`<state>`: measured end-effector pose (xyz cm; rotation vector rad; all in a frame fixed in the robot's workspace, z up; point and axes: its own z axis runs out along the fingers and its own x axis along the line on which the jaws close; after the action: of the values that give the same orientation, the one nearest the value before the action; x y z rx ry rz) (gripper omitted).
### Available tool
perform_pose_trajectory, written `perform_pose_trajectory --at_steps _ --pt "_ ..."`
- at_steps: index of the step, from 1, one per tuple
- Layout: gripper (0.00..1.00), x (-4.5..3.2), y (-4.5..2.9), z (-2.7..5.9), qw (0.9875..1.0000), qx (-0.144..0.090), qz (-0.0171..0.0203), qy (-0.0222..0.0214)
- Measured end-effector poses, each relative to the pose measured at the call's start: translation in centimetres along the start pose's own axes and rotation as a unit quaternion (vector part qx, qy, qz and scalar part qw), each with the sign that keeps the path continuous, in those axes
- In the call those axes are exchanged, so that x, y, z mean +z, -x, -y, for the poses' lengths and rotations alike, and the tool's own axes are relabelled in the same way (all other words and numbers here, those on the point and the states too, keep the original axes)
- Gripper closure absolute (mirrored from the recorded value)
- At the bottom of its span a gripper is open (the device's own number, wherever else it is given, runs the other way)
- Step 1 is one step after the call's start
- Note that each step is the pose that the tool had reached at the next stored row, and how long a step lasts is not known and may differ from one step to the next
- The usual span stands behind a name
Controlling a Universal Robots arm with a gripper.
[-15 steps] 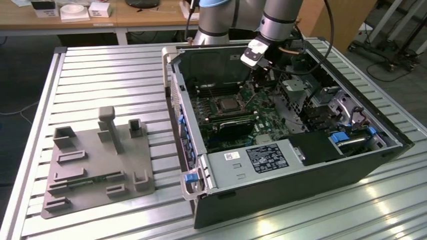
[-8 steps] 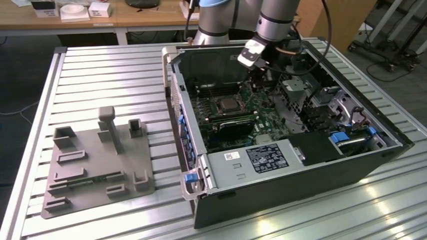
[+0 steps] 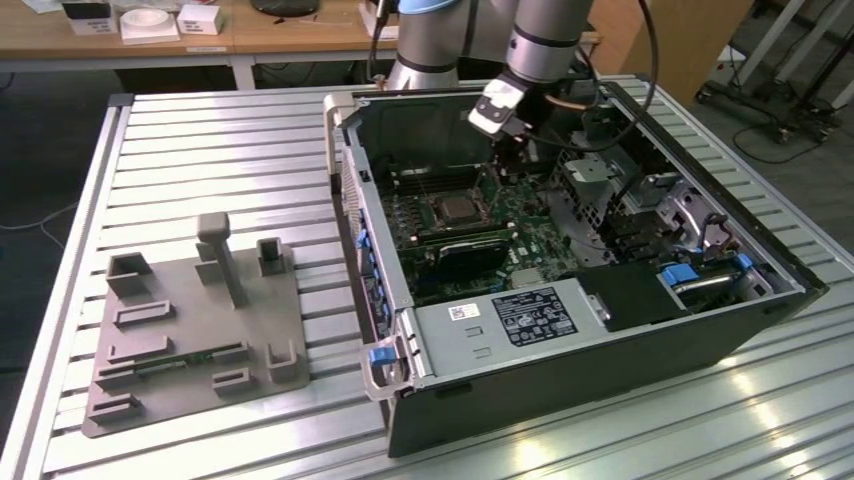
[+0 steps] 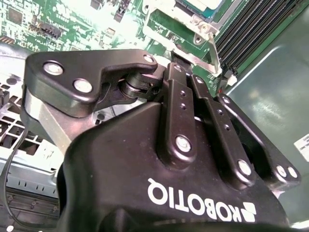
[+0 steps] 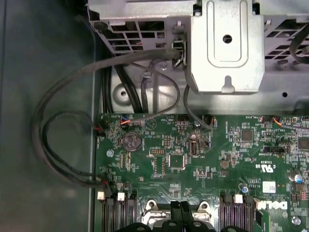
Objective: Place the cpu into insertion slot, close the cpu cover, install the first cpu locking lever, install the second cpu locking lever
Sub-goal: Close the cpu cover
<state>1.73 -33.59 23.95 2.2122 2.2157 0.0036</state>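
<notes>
The end effector [image 4: 179,54] hides part of the cpu cover [image 4: 193,21], which the second wrist view's edge also cuts off.

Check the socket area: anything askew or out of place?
Nothing looks spilled or damaged. In the second wrist view a thin silver lever beside the cpu cover angles away from the frame, apparently unlatched. The gripper sits right by it.

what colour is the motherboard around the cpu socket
Green. The motherboard is dotted with small dark chips and silvery parts, and it shows best in the first wrist view.
</notes>
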Motion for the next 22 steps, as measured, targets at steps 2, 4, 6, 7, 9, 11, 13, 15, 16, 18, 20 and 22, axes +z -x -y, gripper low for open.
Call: perform_pose_trajectory --at_steps 2,4,6,7,9,11,13,15,16,18,20,22 --pt "0.9 0.0 0.0 0.19 1.0 0.0 0.0 0.0" --pt "0.9 0.0 0.0 0.39 1.0 0.0 0.0 0.0" --pt "0.9 0.0 0.0 0.58 1.0 0.0 0.0 0.0" --pt "0.9 -0.01 0.0 0.65 1.0 0.0 0.0 0.0" --pt "0.9 -0.01 0.0 0.75 1.0 0.0 0.0 0.0" --pt "0.9 -0.01 0.0 0.88 1.0 0.0 0.0 0.0" --pt "0.9 -0.01 0.0 1.0 1.0 0.0 0.0 0.0" --pt "0.9 -0.01 0.0 1.11 1.0 0.0 0.0 0.0" --pt "0.9 -0.01 0.0 1.18 1.0 0.0 0.0 0.0" --pt "0.9 -0.01 0.0 1.31 1.0 0.0 0.0 0.0" --pt "0.9 -0.01 0.0 1.44 1.0 0.0 0.0 0.0" --pt "0.9 -0.01 0.0 1.59 1.0 0.0 0.0 0.0"
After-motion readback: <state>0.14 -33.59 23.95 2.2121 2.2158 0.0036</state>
